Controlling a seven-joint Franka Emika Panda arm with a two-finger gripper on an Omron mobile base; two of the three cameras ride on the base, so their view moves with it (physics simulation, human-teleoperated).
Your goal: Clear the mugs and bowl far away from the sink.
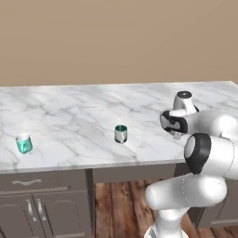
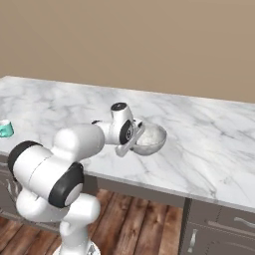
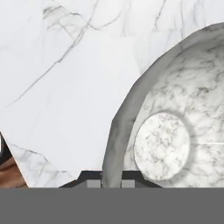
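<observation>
**A:** Where is the bowl (image 2: 152, 138)?

**B:** On the marble worktop (image 2: 209, 149), towards its front edge. The hand (image 2: 130, 141) is clenched on the near side of the rim; in the hand view the wall runs straight down between the two fingertips (image 3: 92, 183).

**A:** And the mugs?

**B:** The grey mug (image 1: 121, 134) stands mid-worktop near the front edge. The turquoise mug (image 1: 23, 143) is towards the left end, well apart from it.

**A:** How should it carry the bowl?

**B:** I'd lift straight up before travelling. A one-sided rim pinch will likely let the bowl droop or swing, so move slowly and keep the wrist level. Set it flat on bare marble, away from both mugs and the front edge, before letting go.
</observation>
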